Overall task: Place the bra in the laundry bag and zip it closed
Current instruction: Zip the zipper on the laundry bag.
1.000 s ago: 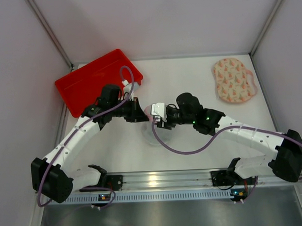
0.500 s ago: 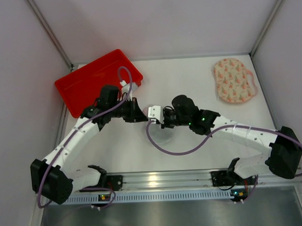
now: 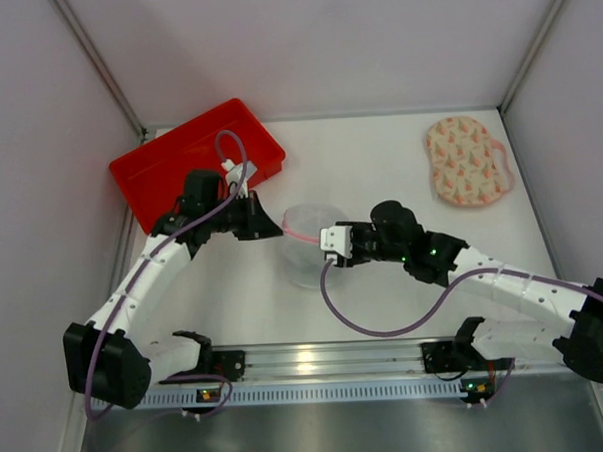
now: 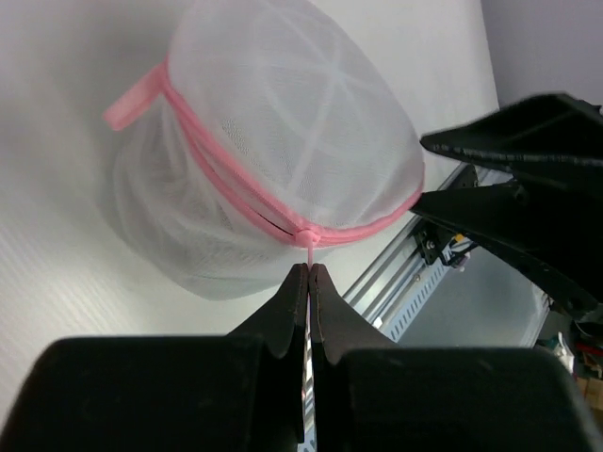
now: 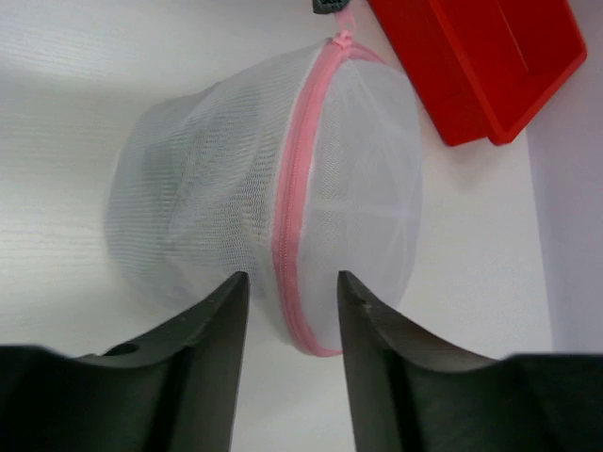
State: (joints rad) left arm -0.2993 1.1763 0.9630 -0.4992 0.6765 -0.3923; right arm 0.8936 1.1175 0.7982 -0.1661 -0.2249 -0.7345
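Left end effector [image 4: 308, 273] pressed together, pinching zip pull [image 4: 308, 241] of laundry bag [image 3: 304, 248], centre frame. Right end effector [image 5: 292, 282] spread, gripping nothing. Risk: unbraced bag drags, pull slips free. Bra not visible.

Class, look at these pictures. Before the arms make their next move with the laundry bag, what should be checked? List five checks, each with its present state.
1. Pull held: left gripper shut on the zip pull: ok.
2. Free arm: right gripper open, jaws apart, facing the laundry bag: ok.
3. Contents: bra inside the bag: cannot tell; no black fabric shows clearly through the mesh.
4. Closure: zip fully shut: cannot tell; a thin dark gap shows beside the pull.
5. Room: bag lies apart from the red tray: ok.
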